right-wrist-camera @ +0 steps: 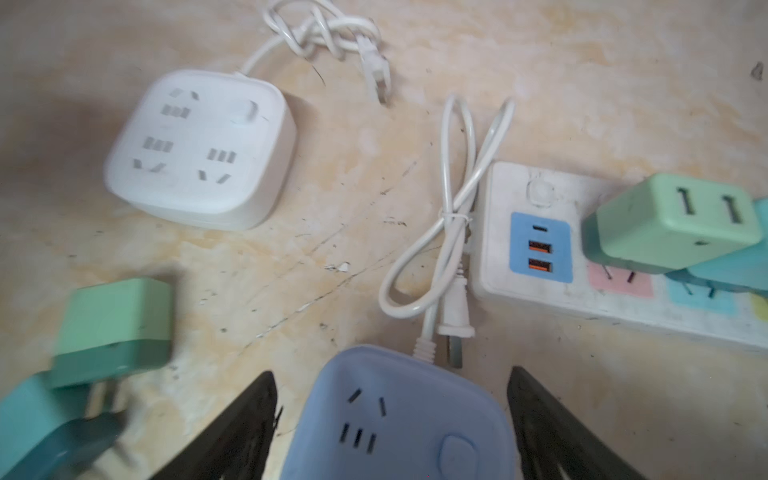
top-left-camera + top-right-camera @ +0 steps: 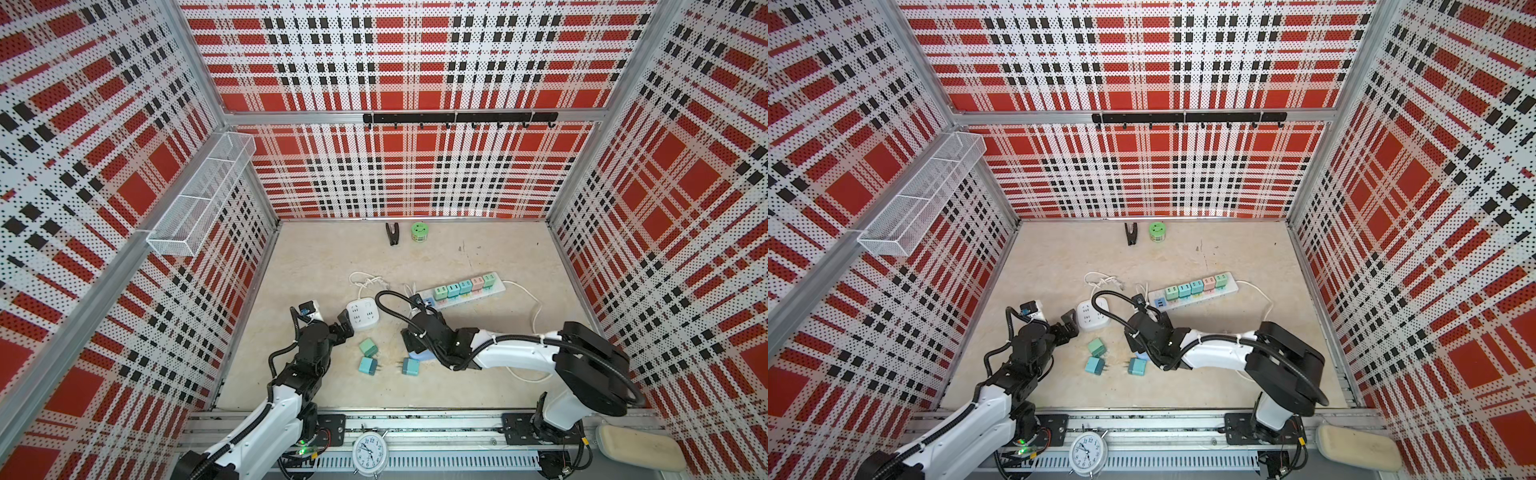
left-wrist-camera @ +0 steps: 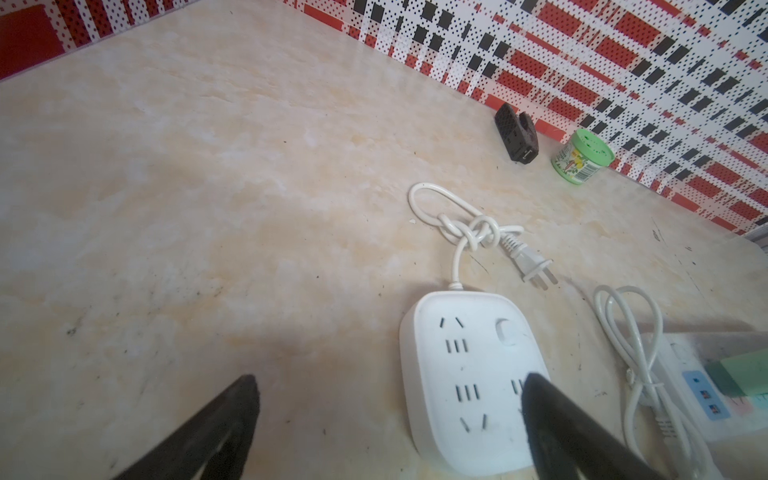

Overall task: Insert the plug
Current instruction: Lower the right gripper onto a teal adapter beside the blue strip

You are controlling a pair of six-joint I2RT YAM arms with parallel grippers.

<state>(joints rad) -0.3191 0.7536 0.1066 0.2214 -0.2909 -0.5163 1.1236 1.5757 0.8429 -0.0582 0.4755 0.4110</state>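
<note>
Teal plug (image 2: 411, 366) lay on the surface (image 2: 457, 249) just left of the right tool (image 1: 390, 372), prongs pointing left toward the left tool (image 3: 390, 381); both tools gaped, the right astride a lavender socket block (image 1: 399, 419).

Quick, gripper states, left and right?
Left gripper: open, holding nothing.
Right gripper: open, jaws astride the lavender socket cube, not clamping it.
</note>
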